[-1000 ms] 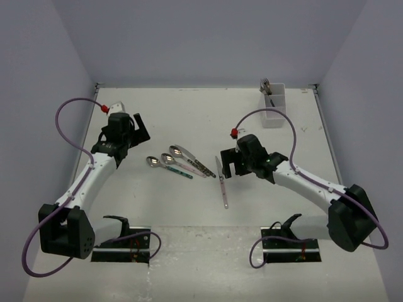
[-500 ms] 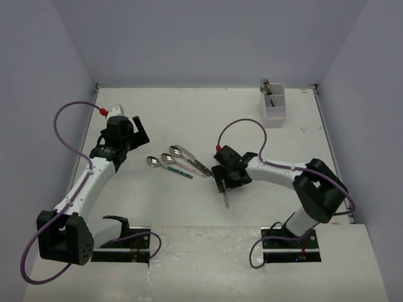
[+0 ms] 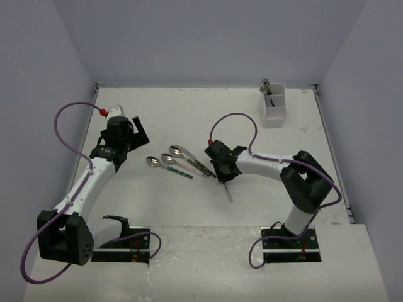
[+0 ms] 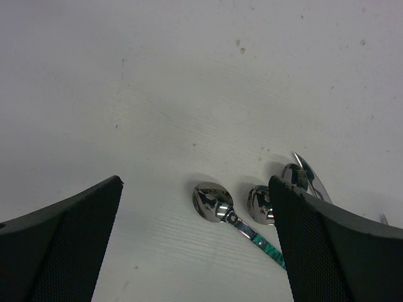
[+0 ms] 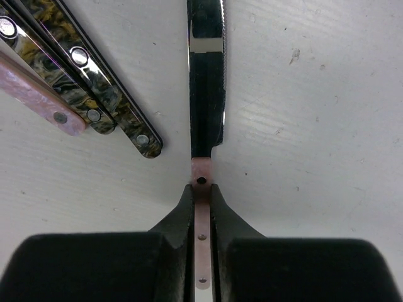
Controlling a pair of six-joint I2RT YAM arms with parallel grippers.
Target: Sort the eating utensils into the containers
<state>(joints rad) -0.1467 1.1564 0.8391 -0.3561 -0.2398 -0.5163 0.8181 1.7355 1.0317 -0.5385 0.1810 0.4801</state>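
1. Knives (image 5: 206, 94): two, one with a dark handle in the group of spoons, and one with a pink handle, lying on the table (image 3: 189, 113) with its blade pointing away from the right gripper (image 5: 201, 189).
2. Right gripper: fingers pinched tight on the pink knife's handle, just behind the blade. From above, the tail of the handle sticks out past the gripper towards the near edge.
3. Spoons (image 3: 167, 158): three bowls counted from above, in a fanned group just left of the pink knife and not touching it.
4. Handles in that group: two dark handles (image 5: 94, 74), one pink handle (image 5: 38, 94) and one teal handle (image 4: 264, 245). That makes four handles against three bowls. The heads overlap, but the group holds four pieces: three spoons and a knife.
5. Left gripper (image 4: 195, 180): one, fingers spread wide, holding nothing. It hovers over bare table, with the spoon bowls just beyond its fingertips.
6. Container (image 3: 274, 108): one, white, at the far right, well apart from both grippers. A few utensils (image 3: 267, 83) stand upright in it, too small to count.
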